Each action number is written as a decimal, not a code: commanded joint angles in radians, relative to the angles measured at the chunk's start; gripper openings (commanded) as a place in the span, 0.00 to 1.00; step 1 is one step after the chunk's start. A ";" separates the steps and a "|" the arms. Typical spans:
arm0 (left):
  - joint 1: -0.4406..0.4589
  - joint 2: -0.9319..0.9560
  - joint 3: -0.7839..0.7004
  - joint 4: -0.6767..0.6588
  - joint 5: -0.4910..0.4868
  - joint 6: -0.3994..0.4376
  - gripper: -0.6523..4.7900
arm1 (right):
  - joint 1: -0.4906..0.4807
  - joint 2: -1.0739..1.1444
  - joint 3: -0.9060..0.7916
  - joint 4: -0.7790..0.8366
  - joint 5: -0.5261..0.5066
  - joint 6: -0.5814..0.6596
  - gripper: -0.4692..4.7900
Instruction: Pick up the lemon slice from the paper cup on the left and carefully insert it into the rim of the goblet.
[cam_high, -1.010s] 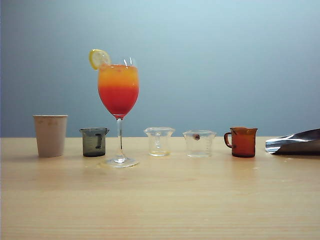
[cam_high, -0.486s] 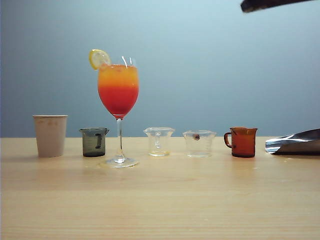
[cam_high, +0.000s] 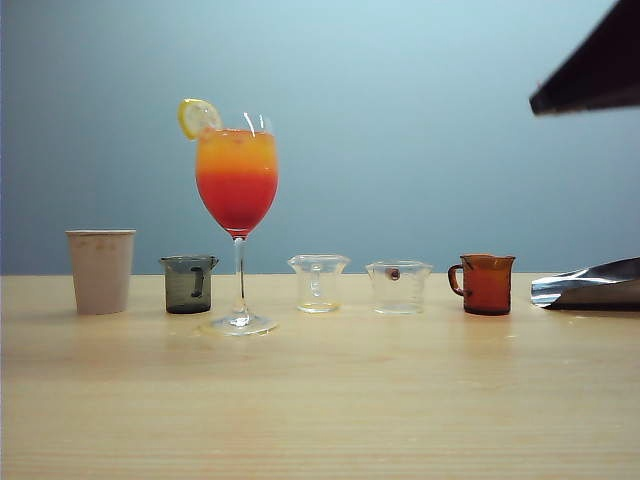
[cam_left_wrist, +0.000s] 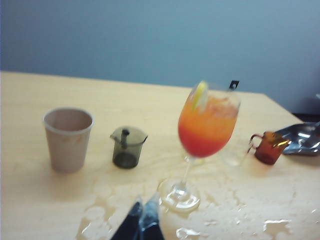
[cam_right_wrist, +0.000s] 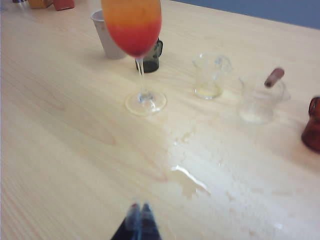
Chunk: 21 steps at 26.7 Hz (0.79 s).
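- The lemon slice (cam_high: 198, 117) is sitting wedged on the rim of the goblet (cam_high: 237, 190), at the upper left of the exterior frame — a small round wheel with a bright yellow rind and pale flesh, standing upright and leaning a little outward from the glass.
- In the left wrist view the slice (cam_left_wrist: 200, 95) is showing edge-on against the orange top of the goblet (cam_left_wrist: 206, 127).
- The goblet is holding an orange layer over a red one, and its round foot is resting on the wooden table (cam_high: 320, 400), just beside the small dark jug (cam_high: 189, 284).
- The paper cup (cam_high: 100, 271) is standing upright at the far left, beige-white and apart from the jug.
- The left gripper (cam_left_wrist: 141, 220) is hanging low in its own view with fingers nearly closed, above spilled liquid (cam_left_wrist: 100, 220) near the goblet's foot.
- The right gripper (cam_right_wrist: 139, 217) is pressed together and empty — well apart from the goblet (cam_right_wrist: 135, 30), over bare table near a wet patch (cam_right_wrist: 187, 180).
- A dark part of an arm (cam_high: 595, 70) is showing at the upper right of the exterior view.
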 joint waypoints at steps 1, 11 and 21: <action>-0.001 -0.040 -0.041 0.014 -0.020 -0.002 0.11 | 0.000 -0.065 -0.053 0.019 0.001 0.020 0.08; 0.000 -0.073 -0.173 0.060 -0.082 0.002 0.11 | 0.000 -0.259 -0.208 -0.021 0.000 0.133 0.08; -0.001 -0.073 -0.284 0.165 -0.139 0.002 0.11 | 0.001 -0.385 -0.267 -0.143 0.000 0.133 0.08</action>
